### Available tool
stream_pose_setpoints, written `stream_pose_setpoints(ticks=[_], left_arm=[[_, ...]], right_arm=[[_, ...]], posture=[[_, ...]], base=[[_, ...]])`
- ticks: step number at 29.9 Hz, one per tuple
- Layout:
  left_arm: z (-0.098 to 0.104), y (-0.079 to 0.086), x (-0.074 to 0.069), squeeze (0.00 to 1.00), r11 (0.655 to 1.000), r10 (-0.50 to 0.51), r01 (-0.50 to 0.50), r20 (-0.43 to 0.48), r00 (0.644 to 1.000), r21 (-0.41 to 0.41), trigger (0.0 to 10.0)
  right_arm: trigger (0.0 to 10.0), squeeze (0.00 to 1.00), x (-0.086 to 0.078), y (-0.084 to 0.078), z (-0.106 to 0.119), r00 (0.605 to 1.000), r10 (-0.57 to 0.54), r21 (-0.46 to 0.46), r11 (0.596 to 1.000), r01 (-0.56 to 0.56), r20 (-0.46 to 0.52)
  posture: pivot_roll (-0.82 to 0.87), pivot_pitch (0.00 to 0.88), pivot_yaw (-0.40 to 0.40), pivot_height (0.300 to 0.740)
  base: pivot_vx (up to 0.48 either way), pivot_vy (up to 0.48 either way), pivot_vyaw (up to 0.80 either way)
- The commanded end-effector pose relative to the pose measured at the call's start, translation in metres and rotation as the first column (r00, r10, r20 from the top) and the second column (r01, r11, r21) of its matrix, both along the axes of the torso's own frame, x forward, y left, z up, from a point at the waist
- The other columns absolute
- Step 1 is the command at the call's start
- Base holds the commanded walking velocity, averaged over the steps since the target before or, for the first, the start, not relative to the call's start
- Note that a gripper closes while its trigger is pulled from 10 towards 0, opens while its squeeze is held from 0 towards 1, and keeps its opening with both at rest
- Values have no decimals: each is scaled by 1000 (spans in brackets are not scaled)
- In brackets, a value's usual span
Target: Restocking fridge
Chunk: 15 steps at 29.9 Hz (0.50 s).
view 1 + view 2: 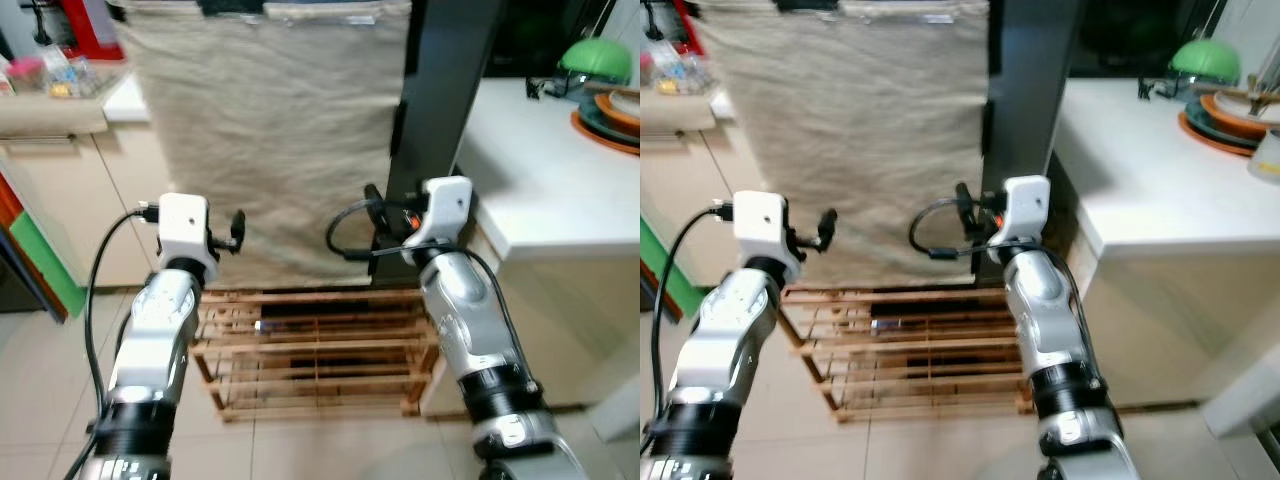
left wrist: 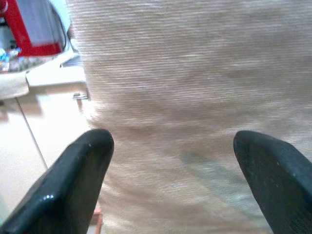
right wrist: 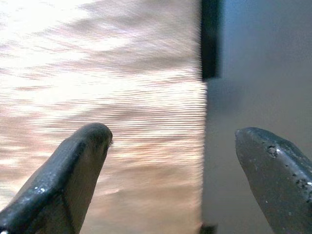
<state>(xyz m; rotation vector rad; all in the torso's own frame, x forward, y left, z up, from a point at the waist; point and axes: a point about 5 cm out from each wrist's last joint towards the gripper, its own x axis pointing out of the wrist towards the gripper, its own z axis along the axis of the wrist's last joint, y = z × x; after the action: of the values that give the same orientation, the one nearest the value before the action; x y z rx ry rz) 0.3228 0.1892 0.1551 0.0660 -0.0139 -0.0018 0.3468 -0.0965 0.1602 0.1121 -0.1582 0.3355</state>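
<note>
1. Both arms are up in front of me. The left gripper (image 2: 170, 180) has its jaws spread wide with nothing between them, and it's pointed square at a beige woven cloth (image 1: 265, 130) hanging over something tall.
2. The right gripper (image 3: 170, 180) is just as wide open and empty, aimed right at the seam where the cloth's edge meets a dark grey panel (image 1: 440, 90).
3. My guess is that panel is part of the fridge, though I honestly can't tell where a handle or door edge is. Nothing to restock with is in either gripper, so I'd call this the approach step, barely started.
4. The next move probably means finding the door's edge near that black vertical strip (image 3: 210, 39) in the right wrist view and getting a finger behind it. The cloth may have to be dealt with first.
5. Room is tight. A low wooden rack (image 1: 310, 350) sits on the floor right under my forearms, so stepping closer risks kicking it.
6. The white surface (image 1: 560, 180) juts out on my right, its corner close beside the right arm. Stacked plates (image 1: 610, 115) sit at the far end, so wide swings that way are a bad idea.
7. Cabinets (image 1: 60, 200) on the left stand well apart, so there's more space there.
</note>
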Motion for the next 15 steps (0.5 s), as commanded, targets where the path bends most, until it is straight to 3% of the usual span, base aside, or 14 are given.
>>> stream_pose_setpoints(ticks=[1,6,15], left_arm=[[-4,-4,0,0,999,-20,19,-28,999,-47,10000],[-14,2,-2,0,996,-5,-3,-84,996,-90,10000],[-20,4,-5,0,995,-19,9,-96,995,-99,10000]], right_arm=[[10000,0,0,-13,0,999,-32,-14,999,32,-6],[10000,0,-1,-12,-4,999,-26,-22,999,26,-23],[10000,0,-3,-15,-14,998,-40,-43,998,38,-46]], posture=[[-57,0,34,740],[-54,0,32,740],[-53,0,30,740]], base=[[0,480,-781],[0,480,-786],[0,480,-787]])
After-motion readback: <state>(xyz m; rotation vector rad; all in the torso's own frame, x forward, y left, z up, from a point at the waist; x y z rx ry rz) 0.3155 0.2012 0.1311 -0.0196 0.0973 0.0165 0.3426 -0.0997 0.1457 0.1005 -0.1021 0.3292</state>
